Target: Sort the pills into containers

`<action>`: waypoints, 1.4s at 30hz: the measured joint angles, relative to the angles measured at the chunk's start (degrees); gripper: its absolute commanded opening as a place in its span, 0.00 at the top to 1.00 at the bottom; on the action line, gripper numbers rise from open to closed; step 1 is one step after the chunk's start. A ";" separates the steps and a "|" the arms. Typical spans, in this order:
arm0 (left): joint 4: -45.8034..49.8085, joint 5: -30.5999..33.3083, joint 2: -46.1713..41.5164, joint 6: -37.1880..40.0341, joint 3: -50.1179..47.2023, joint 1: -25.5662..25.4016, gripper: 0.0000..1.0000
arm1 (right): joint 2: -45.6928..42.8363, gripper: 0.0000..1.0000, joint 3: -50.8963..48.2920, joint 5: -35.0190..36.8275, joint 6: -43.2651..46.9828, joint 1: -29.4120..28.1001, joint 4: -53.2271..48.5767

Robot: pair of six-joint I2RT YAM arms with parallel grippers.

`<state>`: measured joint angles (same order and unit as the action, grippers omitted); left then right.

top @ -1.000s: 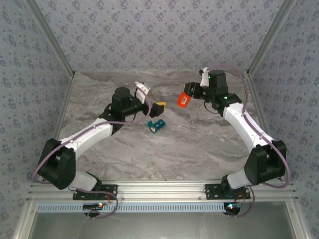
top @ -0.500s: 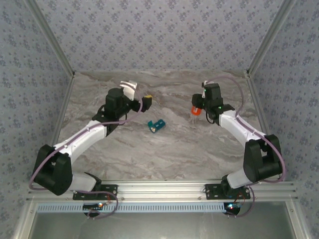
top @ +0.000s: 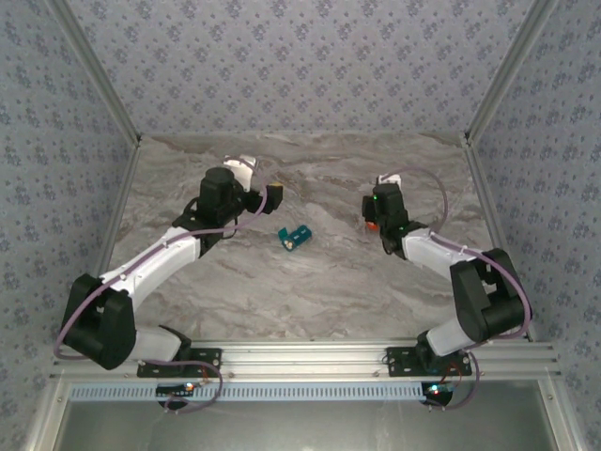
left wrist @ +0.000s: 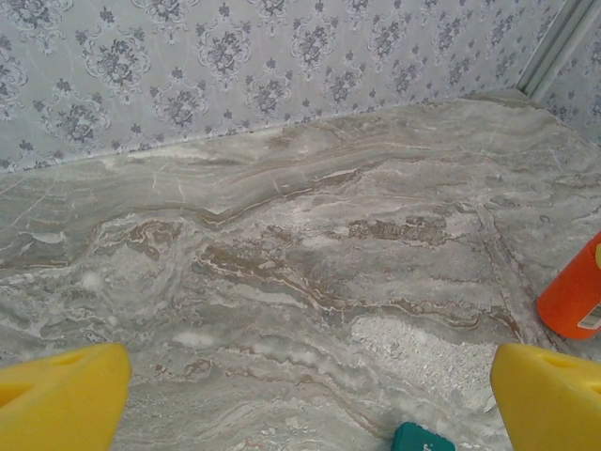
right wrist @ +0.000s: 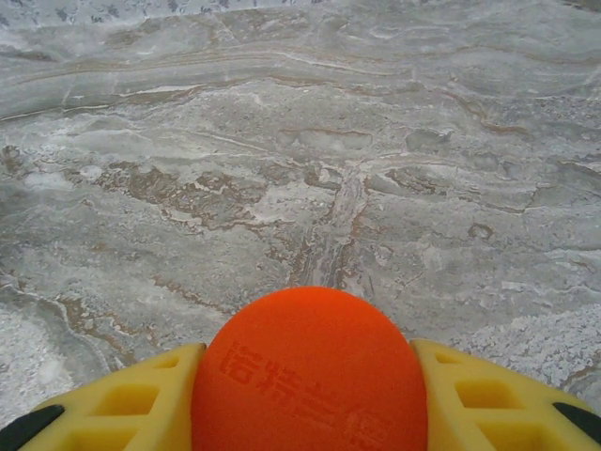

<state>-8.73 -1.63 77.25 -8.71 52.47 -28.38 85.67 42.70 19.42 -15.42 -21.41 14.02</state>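
The containers are a small teal pill box [top: 294, 237] lying on the marble table, mid-way between the arms; its corner [left wrist: 423, 440] peeks in at the bottom of the left wrist view. My left gripper [top: 260, 180] hovers open just behind and left of the box, and its yellow fingertips [left wrist: 61, 399] stand far apart with nothing between them. My right gripper [top: 373, 214] is shut on an orange bottle [top: 372, 224], low over the table at the right. The round orange cap [right wrist: 310, 371] sits clamped between yellow fingers [right wrist: 122, 404]. The pills show as pale bits at the open end of the box.
The orange bottle [left wrist: 575, 296] stands at the right edge of the left wrist view. Patterned walls close off the back and both sides, with metal posts [top: 507, 70] at the corners. Bare marble [top: 310, 291] lies in front of the pill box.
My right arm has swung down and nearer with the orange bottle, from tilted up high to low over the table. My left gripper has drawn back and left, away from the pill box.
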 measured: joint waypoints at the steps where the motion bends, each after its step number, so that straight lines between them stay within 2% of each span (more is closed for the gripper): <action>1: 0.00 0.04 0.00 -0.04 0.00 0.00 0.02 | 0.07 0.65 -0.48 0.70 -0.09 -0.28 0.52; 9: -0.02 1.55 0.00 -0.92 0.00 0.00 0.02 | 0.37 0.32 -1.31 2.93 -0.94 -0.81 2.08; 13: -0.07 2.19 0.00 -1.05 0.00 0.00 0.02 | -1.29 0.23 -0.98 2.62 -0.79 -0.70 0.70; 20: -0.39 4.37 0.00 -2.10 0.00 0.00 0.02 | -8.74 0.23 8.26 -2.54 -0.39 0.87 -6.75; 26: -0.39 9.33 0.00 -5.99 -0.02 1.11 0.02 | -7.78 0.25 24.04 -15.34 -0.68 1.18 -16.57; 30: -0.39 10.01 0.00 -9.79 -0.92 4.24 0.02 | -3.19 0.28 31.80 -24.52 -1.42 -0.61 -23.41; 34: 0.22 9.55 0.00 -11.87 -2.14 6.16 0.02 | 3.19 0.31 35.26 -31.74 -1.92 -3.02 -29.86; 40: 1.36 8.07 0.07 -13.57 -2.25 6.23 0.02 | 16.68 0.46 41.38 -37.31 -0.79 -7.06 -40.39; 42: 1.81 7.43 0.22 -14.40 -2.25 6.49 0.02 | 20.57 0.46 42.77 -37.44 0.11 -8.17 -43.10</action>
<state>-6.92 5.80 77.47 -23.11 50.22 -21.89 106.24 85.47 -18.02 -15.31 -29.58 -29.08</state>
